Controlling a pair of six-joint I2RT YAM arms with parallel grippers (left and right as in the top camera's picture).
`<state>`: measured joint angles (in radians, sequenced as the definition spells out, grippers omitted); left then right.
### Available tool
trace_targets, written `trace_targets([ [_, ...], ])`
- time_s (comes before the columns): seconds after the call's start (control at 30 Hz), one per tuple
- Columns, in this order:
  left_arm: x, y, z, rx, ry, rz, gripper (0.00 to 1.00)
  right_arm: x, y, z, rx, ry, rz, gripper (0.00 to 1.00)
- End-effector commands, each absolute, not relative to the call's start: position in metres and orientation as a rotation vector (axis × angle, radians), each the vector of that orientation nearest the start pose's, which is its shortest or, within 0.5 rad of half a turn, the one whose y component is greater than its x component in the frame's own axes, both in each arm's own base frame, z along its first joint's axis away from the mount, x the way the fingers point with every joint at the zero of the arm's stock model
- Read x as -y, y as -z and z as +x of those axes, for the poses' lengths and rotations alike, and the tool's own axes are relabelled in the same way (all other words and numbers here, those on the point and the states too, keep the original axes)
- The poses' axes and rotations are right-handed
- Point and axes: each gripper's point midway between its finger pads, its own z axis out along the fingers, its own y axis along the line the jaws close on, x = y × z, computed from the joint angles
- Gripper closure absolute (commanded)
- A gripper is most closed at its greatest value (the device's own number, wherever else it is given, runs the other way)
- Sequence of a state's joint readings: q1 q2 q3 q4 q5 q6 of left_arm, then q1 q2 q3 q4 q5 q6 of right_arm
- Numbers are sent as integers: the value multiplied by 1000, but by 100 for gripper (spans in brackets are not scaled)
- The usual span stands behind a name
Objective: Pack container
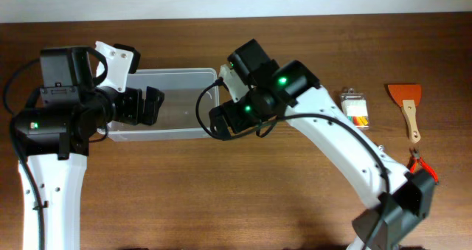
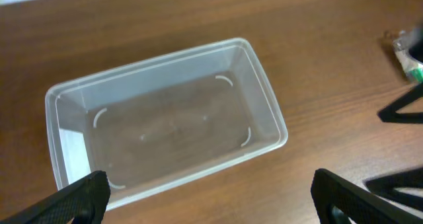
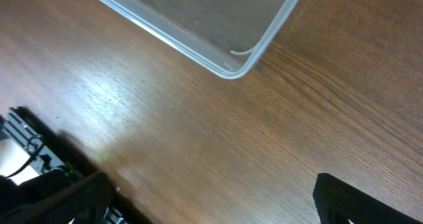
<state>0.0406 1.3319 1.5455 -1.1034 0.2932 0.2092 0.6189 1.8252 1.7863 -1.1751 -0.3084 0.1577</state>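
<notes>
L gripper (image 1: 151,105) & R gripper (image 1: 215,121) are both spreading wide, holding nothing. Held higher than the empty container (image 1: 181,79), they are well clear of it.

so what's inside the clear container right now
Nothing: the container is empty, with table wood showing through its clear floor. From overhead, parts of both its ends are hidden behind the end effectors.

Clear glossy plastic container (image 2: 264,85) on smooth grained wood table (image 2: 330,45).
</notes>
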Motion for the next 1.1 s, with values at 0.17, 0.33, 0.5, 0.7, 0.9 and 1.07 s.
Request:
trace_targets([
  [0.17,-45,-272,317,-2588,-289,-1,1,-286,-190,324,-2753,-548,-715,1],
  [0.33,-54,-265,315,-2621,-325,-83,1,-294,-197,342,-2667,-540,-700,1],
  [0.5,-60,-259,317,-2641,-332,-108,1,-297,-197,361,-2607,-502,-676,1],
  [0.7,-71,-257,315,-2649,-344,-153,1,-294,-180,374,-2619,-415,-654,1],
  [0.9,-72,-255,310,-2671,-344,-156,1,-297,-173,381,-2614,-410,-652,1],
  [1.07,-71,-252,306,-2688,-342,-170,1,-300,-166,385,-2615,-410,-652,1],
])
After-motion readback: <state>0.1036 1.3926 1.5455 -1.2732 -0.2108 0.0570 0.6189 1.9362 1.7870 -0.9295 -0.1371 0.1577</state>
